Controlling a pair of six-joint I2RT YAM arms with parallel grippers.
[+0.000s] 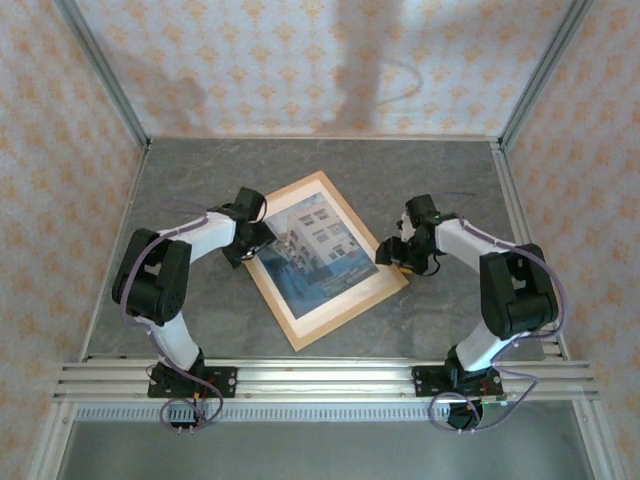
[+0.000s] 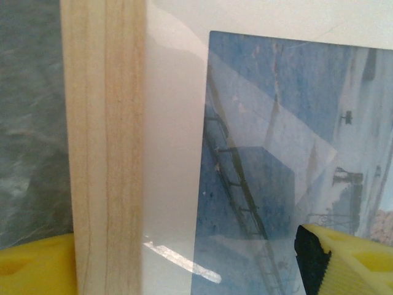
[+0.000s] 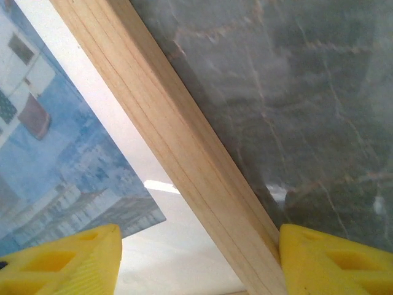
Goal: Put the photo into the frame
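- The large rectangular picture frame of thin pale wood strips (image 1: 352, 311) lies flat and askew on the grey marbled tabletop (image 1: 450, 180), between my two arms.
- The photo, a paper print of a pale building against blue sky (image 1: 315, 250), lies face up inside the frame's opening. A glossy white margin (image 2: 172, 153) shows around it on the sides I can see.
- My left gripper (image 1: 258, 243) is open across the frame's left rail. One yellow fingertip (image 2: 31, 267) sits outside the wood and the other over the print, well clear of the rail.
- My right gripper (image 1: 392, 255) is also spread and holds nothing. Its outer yellow fingertip (image 3: 331, 258) is right against the opposite rail, and the inner one hangs over the white margin.
- I judge the print light, thin and floppy. It would crease easily, and it probably slides on that shiny surface, so I would nudge it by an edge rather than pinch it.
- The frame looks stiff and fairly light. The wood rails are the safe place to take hold, one on each side, to steady or square it.
- Sheen crosses the picture, but I cannot tell whether glazing covers it.
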